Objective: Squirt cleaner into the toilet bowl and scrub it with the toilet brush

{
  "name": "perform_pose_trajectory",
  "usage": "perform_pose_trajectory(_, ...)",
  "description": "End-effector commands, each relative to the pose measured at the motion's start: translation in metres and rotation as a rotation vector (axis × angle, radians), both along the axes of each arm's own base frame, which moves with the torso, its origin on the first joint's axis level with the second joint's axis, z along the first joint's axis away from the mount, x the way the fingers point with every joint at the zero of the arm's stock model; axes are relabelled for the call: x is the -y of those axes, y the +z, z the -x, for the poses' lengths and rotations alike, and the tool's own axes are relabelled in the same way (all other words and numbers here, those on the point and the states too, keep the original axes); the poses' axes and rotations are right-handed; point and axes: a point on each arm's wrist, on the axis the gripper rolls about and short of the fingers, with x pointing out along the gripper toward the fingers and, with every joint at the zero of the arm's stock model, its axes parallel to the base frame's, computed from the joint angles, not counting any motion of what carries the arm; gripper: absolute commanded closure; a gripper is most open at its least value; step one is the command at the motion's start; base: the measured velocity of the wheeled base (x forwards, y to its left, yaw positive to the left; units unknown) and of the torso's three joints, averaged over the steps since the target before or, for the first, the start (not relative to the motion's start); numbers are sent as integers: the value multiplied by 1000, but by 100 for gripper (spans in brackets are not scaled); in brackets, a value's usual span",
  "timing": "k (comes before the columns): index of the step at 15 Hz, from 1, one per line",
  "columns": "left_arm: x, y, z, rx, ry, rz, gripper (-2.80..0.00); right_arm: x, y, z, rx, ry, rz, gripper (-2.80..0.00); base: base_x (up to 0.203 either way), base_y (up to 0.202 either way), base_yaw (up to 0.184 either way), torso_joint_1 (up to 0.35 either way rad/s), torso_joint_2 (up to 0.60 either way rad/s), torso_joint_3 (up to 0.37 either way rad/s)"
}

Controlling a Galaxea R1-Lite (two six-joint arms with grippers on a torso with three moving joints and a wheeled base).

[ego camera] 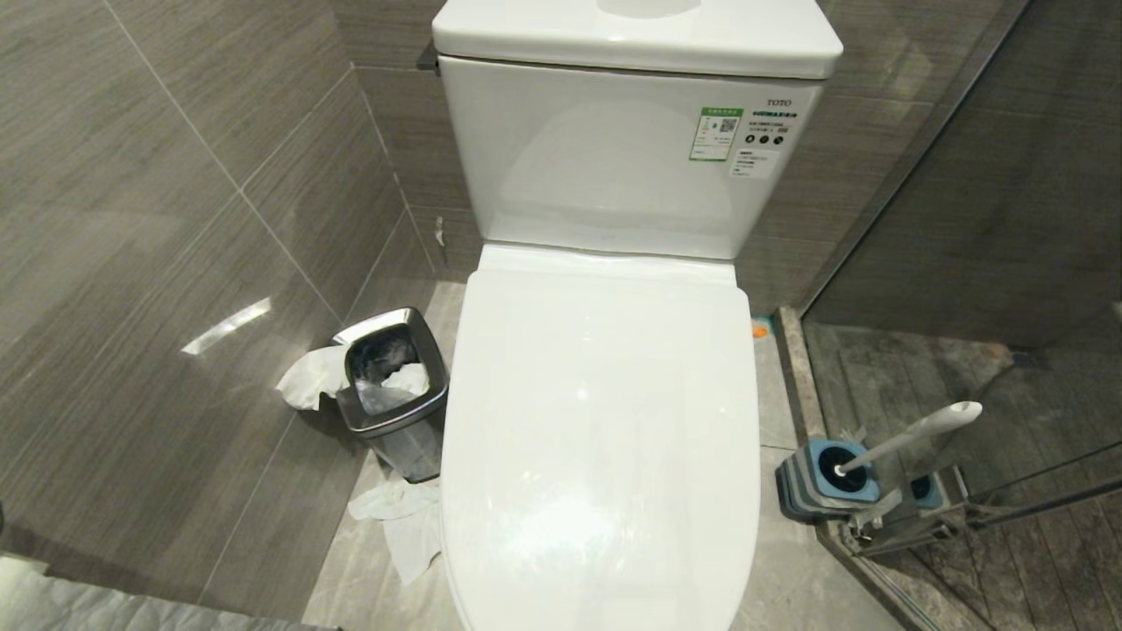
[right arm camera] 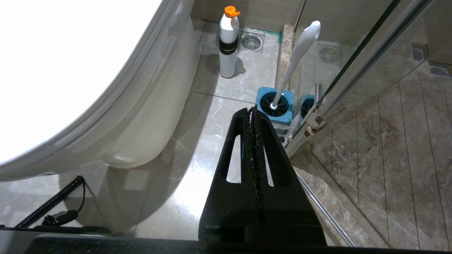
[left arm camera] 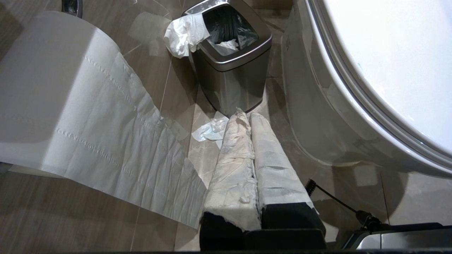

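Your toilet bowl (ego camera: 605, 438) sits dead centre with its lid down; the toilet brush (ego camera: 912, 438) stands in its holder (ego camera: 824, 482) at three o'clock. Both the left pincer (left arm camera: 251, 121) and right pincer (right arm camera: 251, 114) are closed, empty, above lid height, short of the bowl.

White toilet bowl (ego camera: 600, 456); blue holder (ego camera: 828, 478); steel bin (ego camera: 390, 390).

The closed white plastic lid (ego camera: 600, 438) covers the white ceramic toilet bowl (left arm camera: 310, 116) completely, barring entry from above. At lower left of the head view, a small steel bin (ego camera: 390, 394) with loose white tissue (ego camera: 399, 517) narrows the floor gap. At lower right, the slim white-handled toilet brush (ego camera: 912, 436) in its blue-and-grey holder (ego camera: 824, 482) stands against the glass shower partition (ego camera: 964, 219); its handle is unobstructed from above.
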Motion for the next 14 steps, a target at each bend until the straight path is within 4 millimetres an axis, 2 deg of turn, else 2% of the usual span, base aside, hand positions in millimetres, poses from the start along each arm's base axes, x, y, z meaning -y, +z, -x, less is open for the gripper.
perform_pose_trajectory(1, 0, 0, 0, -2, 0, 0, 0, 0, 0, 0, -1, 1, 0, 0, 0, 0, 0, 0, 0, 0)
perform_pose_trajectory(14, 0, 0, 0, -2, 0, 0, 0, 0, 0, 0, -1, 1, 0, 0, 0, 0, 0, 0, 0, 0)
